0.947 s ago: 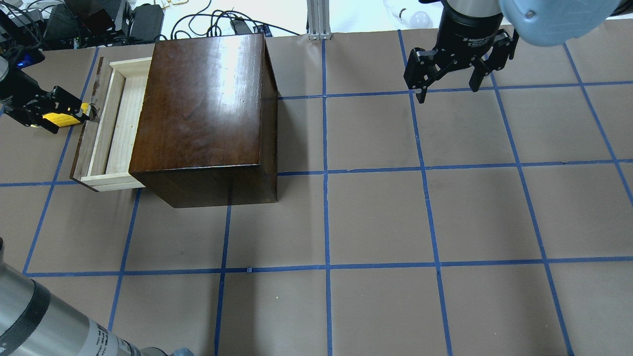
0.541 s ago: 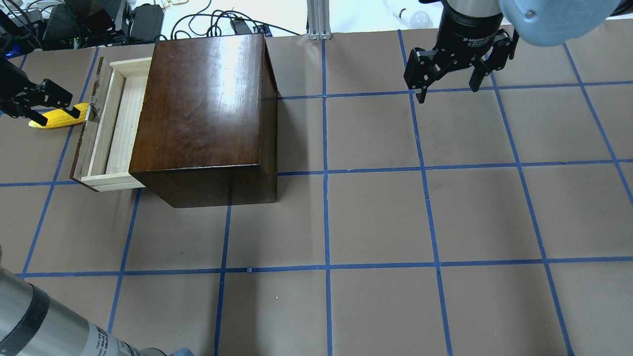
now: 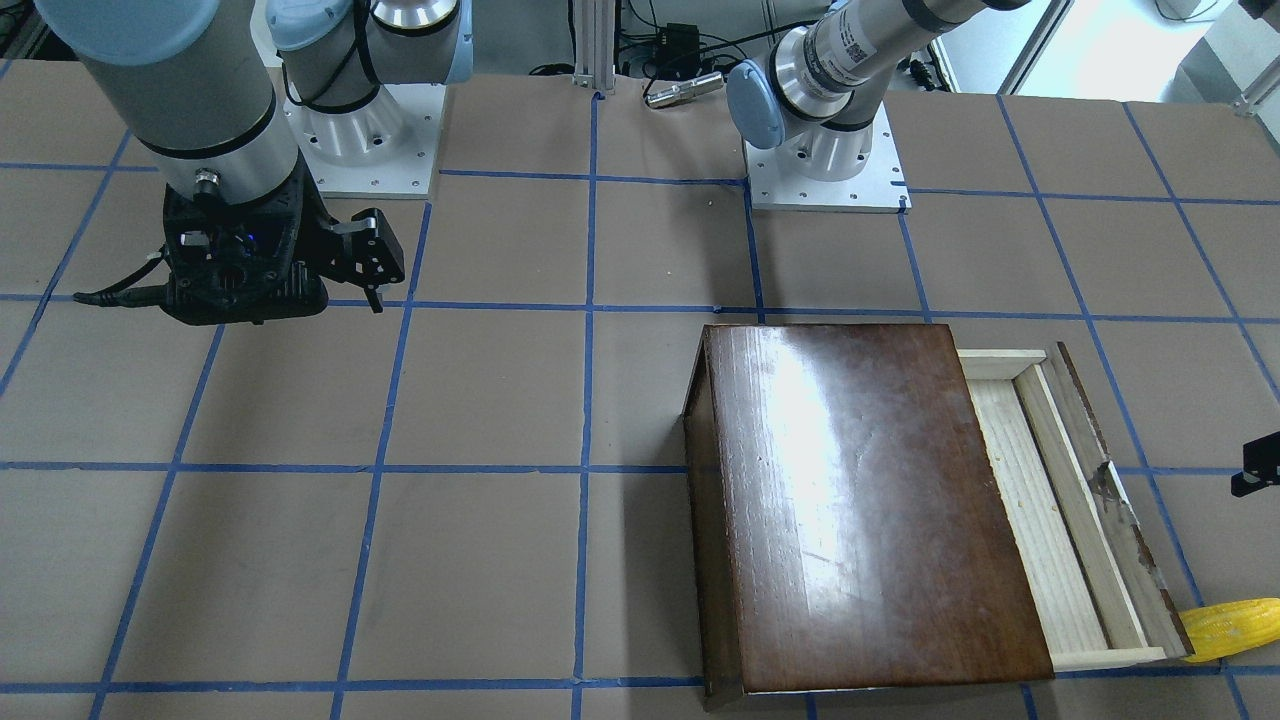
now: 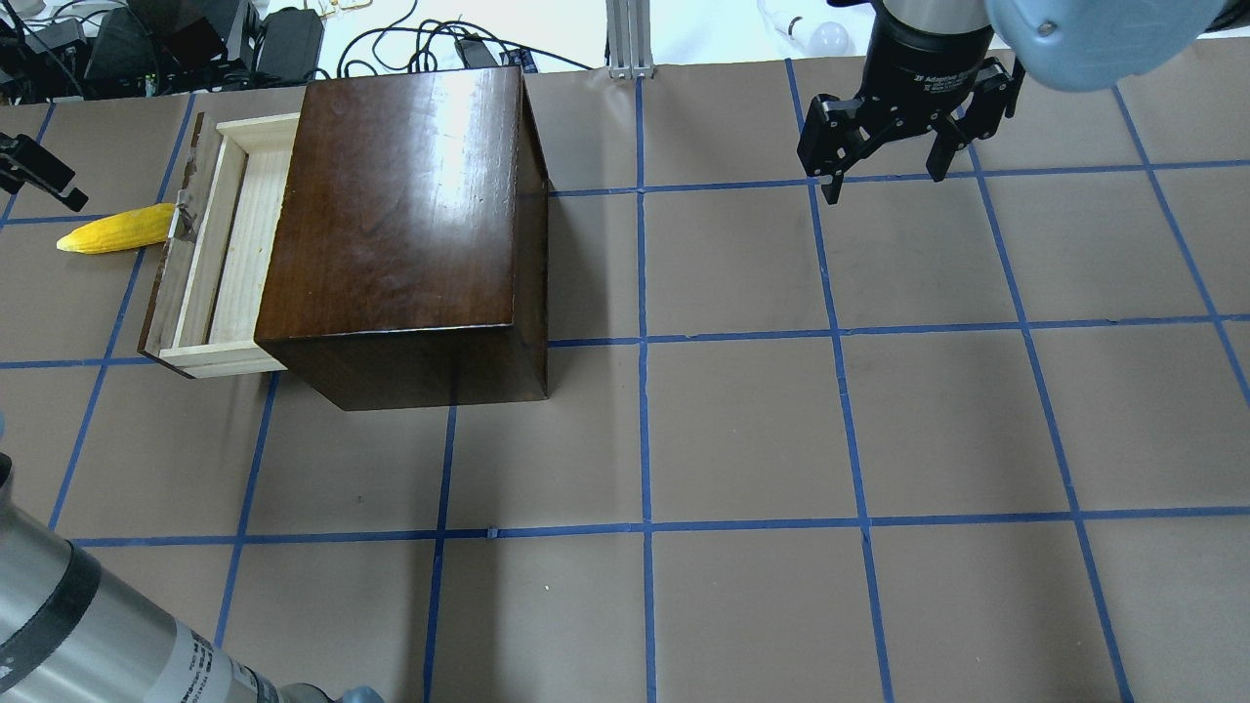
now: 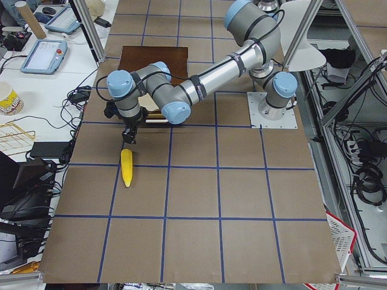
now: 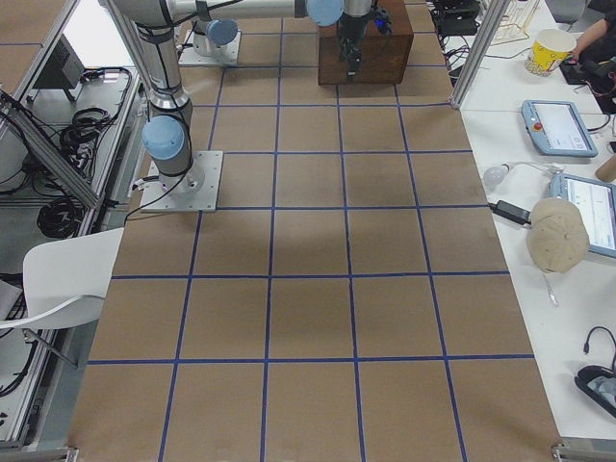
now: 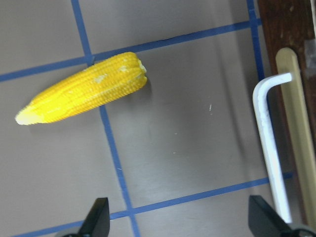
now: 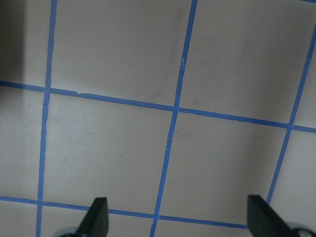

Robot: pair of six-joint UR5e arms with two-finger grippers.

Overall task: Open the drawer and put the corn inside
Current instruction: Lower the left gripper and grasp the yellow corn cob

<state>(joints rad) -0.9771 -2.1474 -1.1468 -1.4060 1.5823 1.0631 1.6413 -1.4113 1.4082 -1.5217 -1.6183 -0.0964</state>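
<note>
On the worktop, far left: box, with drawer standing out of its left side. Just outside the drawer front, on the worktop: corn, tip pointing away. Over it, apart: left pincer. Far right: right pincer.

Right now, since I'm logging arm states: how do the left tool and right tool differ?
The left tool hangs near the bright yellow tapered corn cob and the pulled-out pale wooden drawer; the right tool hangs over bare brown paper, far from both. The left tool's camera shows the cob; the right tool's shows only blue-taped paper. Both are open and empty.
</note>
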